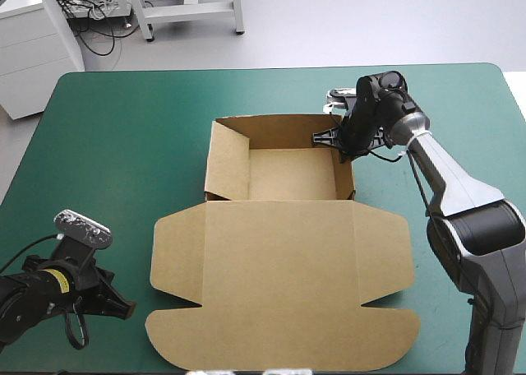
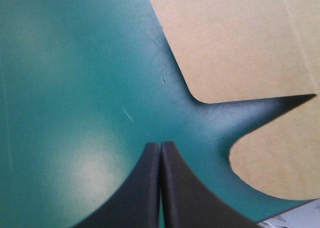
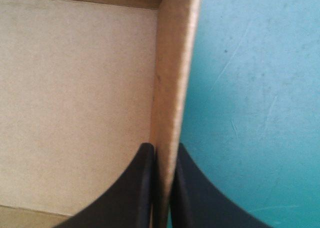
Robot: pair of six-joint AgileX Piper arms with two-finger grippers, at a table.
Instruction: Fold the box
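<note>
right gripper (image 3: 162, 149) clamped on the right wall (image 3: 172, 63) of the box (image 1: 292, 173), one finger inside, one outside. left gripper (image 2: 160, 144) fingers pressed together, holding nothing, over bare teal-green cover (image 2: 75, 88) just beside the lid (image 1: 279, 268) edge notch. box sits mid-table (walls up, lid flat toward the robot)

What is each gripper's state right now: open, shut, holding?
Left gripper: shut, holding nothing.
Right gripper: shut on the box, gripping its side wall.

right pincer (image 1: 339, 143) is at right wall of brown box (image 1: 279, 260), left pincer (image 1: 125, 308) well apart.
</note>
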